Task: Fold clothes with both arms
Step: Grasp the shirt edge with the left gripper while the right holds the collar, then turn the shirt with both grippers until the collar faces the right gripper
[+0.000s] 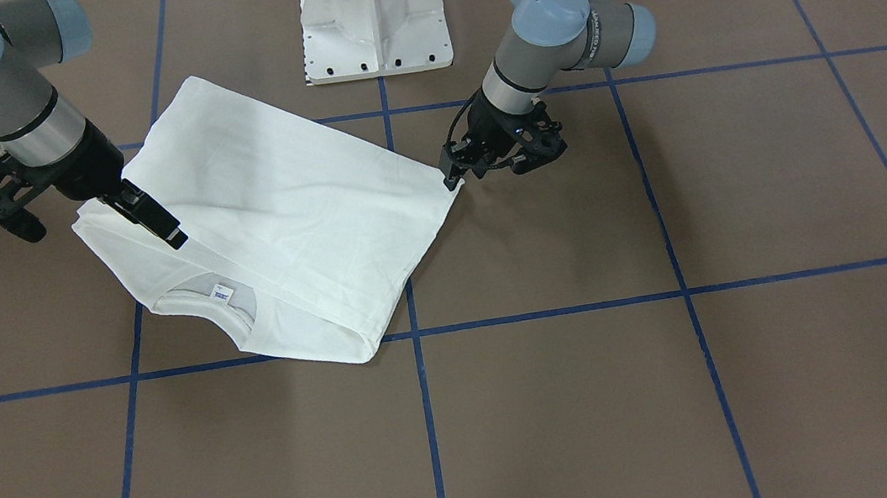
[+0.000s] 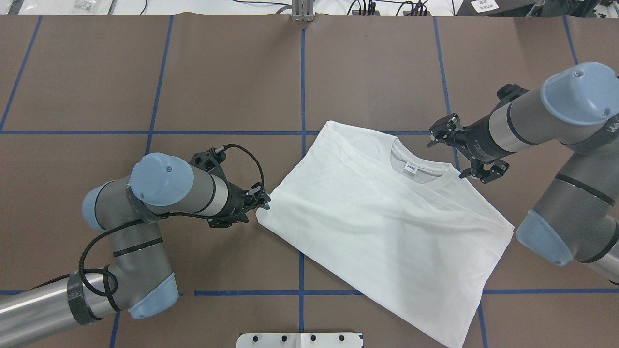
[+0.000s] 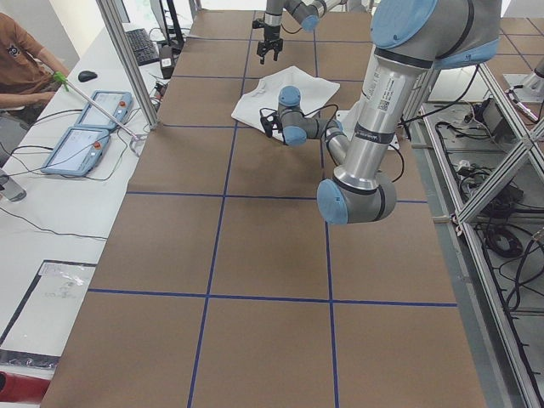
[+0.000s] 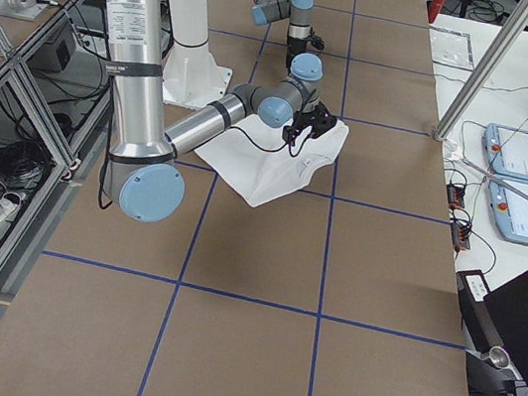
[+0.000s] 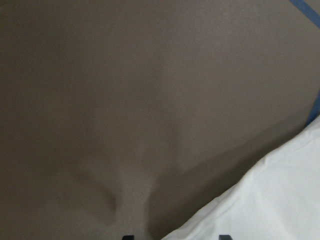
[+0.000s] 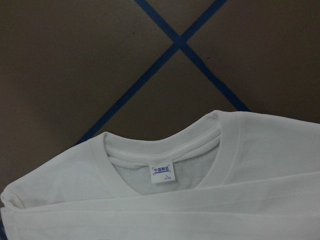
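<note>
The white long-sleeved T-shirt [image 2: 387, 232] is laid flat on the brown table [image 2: 145, 72], just ahead of the white pedestal base [image 2: 300, 340] and across the middle blue tape line [image 2: 302, 77]. It lies doubled into a rough rectangle. The upper layer ends just short of the ribbed collar [image 2: 425, 176], where the neck label [image 2: 411, 167] is exposed; printed text is shown on it.

In the overhead view its long axis runs diagonally, from far-left to near-right. The neck opening is turned away from the robot and toward its right.

The fabric is judged light, thin and limp. It is likely to sag, and its layers to slide over one another, unless all of them are pinched together at a corner or along a folded edge.

The left gripper [image 2: 261, 198] is set low at the shirt's left corner. In the wrist view its fingertips are apart, with the corner's edge between them and nothing clamped. The right gripper [image 2: 463, 152] is held above the shoulder beside the collar, jaws spread wide and empty.
</note>
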Robot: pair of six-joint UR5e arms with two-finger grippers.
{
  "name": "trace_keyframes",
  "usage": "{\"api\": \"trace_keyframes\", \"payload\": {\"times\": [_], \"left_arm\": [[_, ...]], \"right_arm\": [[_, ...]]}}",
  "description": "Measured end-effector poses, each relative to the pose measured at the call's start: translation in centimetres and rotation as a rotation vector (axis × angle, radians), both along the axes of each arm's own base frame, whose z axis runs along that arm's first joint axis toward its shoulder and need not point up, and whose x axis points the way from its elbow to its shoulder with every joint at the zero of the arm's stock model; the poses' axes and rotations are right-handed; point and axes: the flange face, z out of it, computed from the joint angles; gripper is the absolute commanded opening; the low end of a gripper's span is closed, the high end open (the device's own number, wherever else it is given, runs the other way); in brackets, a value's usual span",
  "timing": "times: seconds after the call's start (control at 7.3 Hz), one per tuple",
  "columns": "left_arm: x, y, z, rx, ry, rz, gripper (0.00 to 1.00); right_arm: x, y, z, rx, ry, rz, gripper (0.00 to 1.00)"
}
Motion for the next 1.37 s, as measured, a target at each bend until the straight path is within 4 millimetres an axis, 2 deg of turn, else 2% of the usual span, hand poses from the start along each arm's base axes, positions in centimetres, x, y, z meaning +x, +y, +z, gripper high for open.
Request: {"api": "trace_keyframes", "payload": {"times": [0.14,0.27,0.69,0.96,1.1,1.23,1.37], "left_arm": [[0.3,-0.2,0.0,0.003,-0.003,-0.005,0.39],[0.4,-0.3,-0.1,0.005,-0.004,-0.008,0.0],[0.5,-0.5,-0.4,0.019,-0.003,-0.013,0.0],[-0.6,-2.2,-0.3,0.101,-0.022,-0.023,0.0],[-2.0,-4.3,-0.2,0.17,-0.04,-0.035,0.0],[-3.7,-7.7,0.2,0.243,-0.068,-0.056,0.0],[-5.0,-12.6,0.5,0.302,-0.097,-0.1,0.0]], "right_arm": [[-0.1,-0.1,0.2,0.002,0.008,0.006,1.0],[-0.2,-0.2,0.5,0.002,0.014,0.009,1.0],[-0.6,-0.2,0.8,-0.001,0.021,0.007,1.0],[-0.8,-0.4,1.2,-0.006,0.026,0.006,1.0],[-0.9,-0.4,1.3,-0.007,0.028,0.005,1.0],[-1.0,-0.5,1.4,-0.009,0.029,0.005,1.0],[-1.0,-0.5,1.4,-0.01,0.03,0.005,1.0]]}}
